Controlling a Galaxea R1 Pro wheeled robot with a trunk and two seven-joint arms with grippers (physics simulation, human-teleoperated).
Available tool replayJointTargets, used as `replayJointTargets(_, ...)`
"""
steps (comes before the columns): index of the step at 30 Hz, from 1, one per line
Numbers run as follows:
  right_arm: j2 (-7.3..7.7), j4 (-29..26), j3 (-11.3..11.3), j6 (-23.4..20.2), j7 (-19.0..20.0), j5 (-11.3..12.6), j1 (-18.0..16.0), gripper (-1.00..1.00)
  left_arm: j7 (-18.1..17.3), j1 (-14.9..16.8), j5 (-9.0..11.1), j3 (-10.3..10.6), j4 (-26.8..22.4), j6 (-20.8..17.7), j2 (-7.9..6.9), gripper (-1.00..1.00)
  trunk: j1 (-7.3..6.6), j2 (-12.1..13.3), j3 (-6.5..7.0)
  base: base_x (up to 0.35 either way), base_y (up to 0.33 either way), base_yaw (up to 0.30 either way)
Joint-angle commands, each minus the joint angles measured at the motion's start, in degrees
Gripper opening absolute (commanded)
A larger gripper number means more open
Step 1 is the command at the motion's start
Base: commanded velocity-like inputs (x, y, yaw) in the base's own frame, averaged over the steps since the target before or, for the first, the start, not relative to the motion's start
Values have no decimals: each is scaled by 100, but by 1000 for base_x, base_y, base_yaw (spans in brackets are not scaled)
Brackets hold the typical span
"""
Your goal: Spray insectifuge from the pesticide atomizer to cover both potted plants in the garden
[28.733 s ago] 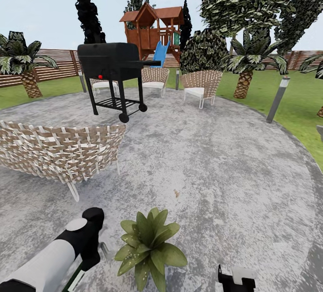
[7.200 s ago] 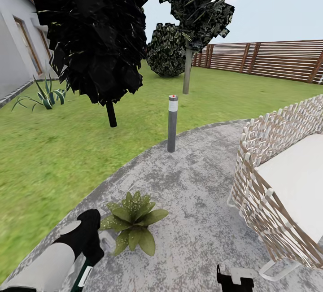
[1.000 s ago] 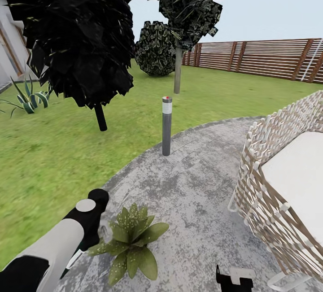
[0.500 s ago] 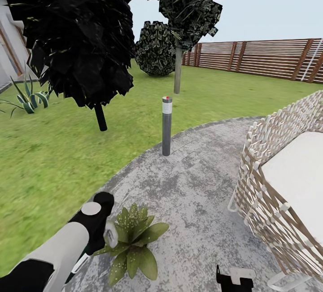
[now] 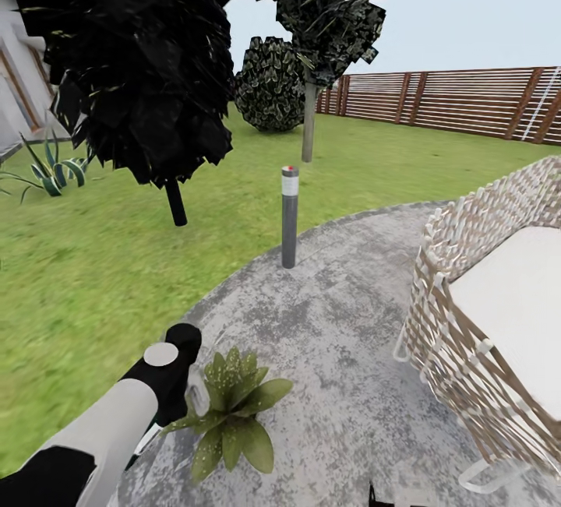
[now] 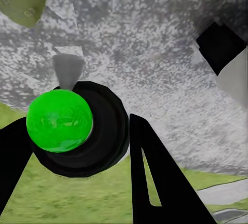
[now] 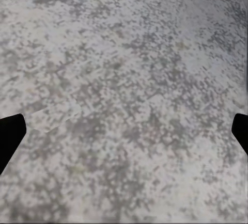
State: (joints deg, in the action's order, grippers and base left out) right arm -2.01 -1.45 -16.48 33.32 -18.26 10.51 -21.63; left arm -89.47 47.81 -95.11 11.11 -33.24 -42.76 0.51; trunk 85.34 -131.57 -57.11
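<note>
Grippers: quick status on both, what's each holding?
Left gripper: shut on the pesticide atomizer.
Right gripper: open, holding nothing, above the patio.

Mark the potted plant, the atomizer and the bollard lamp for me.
potted plant (image 5: 234, 413): head view, middle of the leaf rosette.
pesticide atomizer (image 6: 59, 121): left wrist view, bright green round end between the left fingers.
bollard lamp (image 5: 289, 219): head view, mid-height of the grey post.
</note>
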Motion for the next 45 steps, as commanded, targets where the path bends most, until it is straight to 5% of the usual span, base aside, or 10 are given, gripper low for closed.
replayJointTargets(1, -2, 5, -50, -17, -19, 47, 0, 100, -53, -3, -48, 17, -38, -58, 33, -100, -4, -2, -5, -334, 0, 0)
replayJointTargets(9, -2, 10, -48, -217, -12, 47, 22, 100, -53, -8, -289, 46, -295, -172, 272, -100, -4, -2, -5, -191, -2, 0)
replayJointTargets(10, -2, 7, -48, -564, -11, 51, 24, 100, -53, -8, -426, 48, -508, -405, 295, -100, -4, -2, -5, 246, -63, 0)
replayJointTargets(16, -17, 4, -54, -713, -4, 56, 27, 100, -53, -36, -778, 16, -419, -496, 501, -100, -4, -2, -5, 44, -13, 0)
replayJointTargets(22, -39, 4, -57, -739, 7, 64, 27, 100, -53, -345, -801, 31, -385, -915, 601, -100, -4, -2, -5, 10, 0, 0)
replayJointTargets(45, -28, 13, -51, -739, -2, 65, 27, 100, -53, -368, -746, -5, 37, -1098, 740, -100, -4, -2, -5, 17, -59, 0)
